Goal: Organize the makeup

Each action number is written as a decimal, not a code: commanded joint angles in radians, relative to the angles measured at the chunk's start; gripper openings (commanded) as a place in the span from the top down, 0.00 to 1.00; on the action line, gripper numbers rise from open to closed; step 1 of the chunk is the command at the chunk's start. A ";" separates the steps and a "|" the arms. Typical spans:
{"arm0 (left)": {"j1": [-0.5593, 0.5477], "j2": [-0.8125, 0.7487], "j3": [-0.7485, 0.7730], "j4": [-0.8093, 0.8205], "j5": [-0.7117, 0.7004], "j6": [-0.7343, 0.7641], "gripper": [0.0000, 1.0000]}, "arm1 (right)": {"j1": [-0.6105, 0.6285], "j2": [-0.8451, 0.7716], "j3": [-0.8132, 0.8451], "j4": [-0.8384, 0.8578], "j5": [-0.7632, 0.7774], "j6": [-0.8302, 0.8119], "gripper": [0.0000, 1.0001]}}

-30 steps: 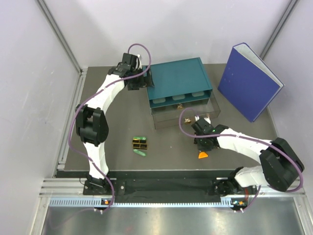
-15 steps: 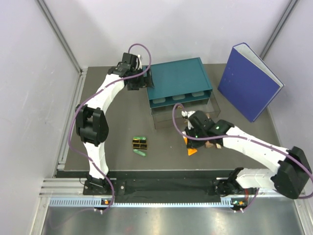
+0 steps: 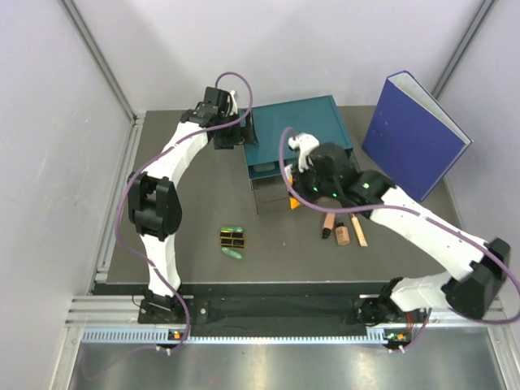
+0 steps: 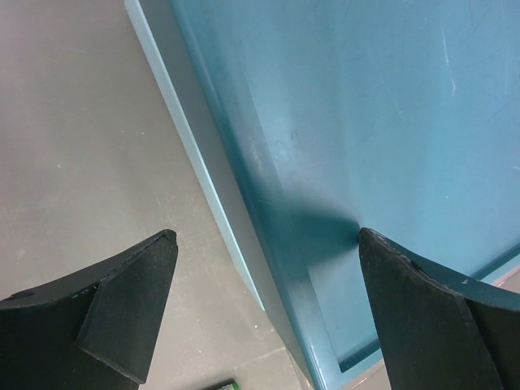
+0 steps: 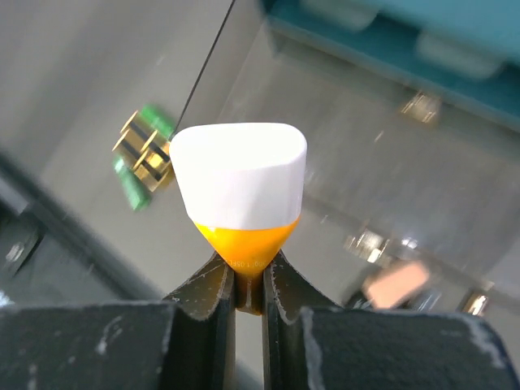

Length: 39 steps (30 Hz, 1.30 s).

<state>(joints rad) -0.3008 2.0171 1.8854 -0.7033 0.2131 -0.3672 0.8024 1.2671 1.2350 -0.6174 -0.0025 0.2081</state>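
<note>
At the left rear of the table (image 3: 195,195), our left gripper (image 4: 264,244) is standing wide open. Its 2 fingers are straddling the left edge of the teal drawer box (image 3: 296,122) and gripping nothing, just as they were a second ago. Toward the front edge, left of centre, the black-and-gold cases (image 3: 233,238) and the green capsule pieces (image 3: 234,253) are lying together, unmoved and not yet sorted. The change is in the middle. Our right gripper (image 5: 249,272), which was low near the front right of the table a second ago, is now hanging at the front left of the clear drawer (image 3: 268,203) that is pulled out of the box. Its jaws are pinching the middle of the orange tube (image 5: 240,195), with the white cap pointing away from them. We are judging that the tube is being carried in for release and that lowering it inside the drawer walls is what remains of this step. With the arm gone from there, 2 sticks (image 3: 328,222) and a small bottle are showing on the table right of centre, in front of the drawer, waiting their turn. The blue binder (image 3: 414,134) is standing at the right rear corner.
</note>
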 commanded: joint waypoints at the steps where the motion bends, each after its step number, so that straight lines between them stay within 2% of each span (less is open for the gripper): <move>1: 0.003 0.026 0.041 -0.005 -0.008 0.025 0.03 | 0.011 0.119 0.122 0.071 0.183 -0.064 0.97; 5: 0.003 0.028 0.044 -0.010 -0.006 0.024 0.03 | 0.011 0.235 0.188 0.111 0.248 -0.131 0.96; 9: 0.003 0.032 0.047 -0.010 -0.008 0.022 0.03 | 0.012 0.343 0.299 0.093 0.268 -0.176 0.91; 12: 0.005 0.037 0.050 -0.012 -0.008 0.019 0.03 | 0.012 0.417 0.354 0.058 0.269 -0.196 0.77; 13: 0.005 0.037 0.052 -0.012 -0.008 0.019 0.03 | 0.014 0.446 0.362 0.035 0.272 -0.197 0.71; 14: 0.005 0.037 0.053 -0.013 -0.009 0.019 0.03 | 0.012 0.457 0.368 0.024 0.274 -0.197 0.59; 15: 0.005 0.040 0.055 -0.015 -0.009 0.019 0.03 | 0.014 0.466 0.374 0.013 0.274 -0.200 0.55; 16: 0.005 0.040 0.060 -0.018 -0.012 0.019 0.03 | 0.012 0.474 0.373 0.001 0.274 -0.200 0.47; 20: 0.011 0.046 0.072 -0.022 -0.011 0.019 0.03 | 0.012 0.457 0.360 -0.001 0.309 -0.184 0.32; 26: 0.014 0.066 0.095 -0.027 -0.004 0.019 0.03 | -0.005 0.296 0.281 -0.004 0.440 -0.027 0.29; 30: 0.015 0.077 0.103 -0.028 0.000 0.024 0.03 | -0.035 0.138 0.091 -0.034 0.461 0.092 0.32; 34: 0.017 0.083 0.107 -0.032 0.006 0.031 0.02 | -0.091 -0.041 -0.075 -0.053 0.374 0.169 0.33; 39: 0.022 0.088 0.109 -0.032 0.012 0.040 0.02 | -0.153 -0.169 -0.248 -0.097 0.256 0.227 0.33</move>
<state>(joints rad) -0.2874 2.0827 1.9701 -0.7116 0.2398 -0.3630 0.6846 1.1595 1.0737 -0.6636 0.3527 0.3504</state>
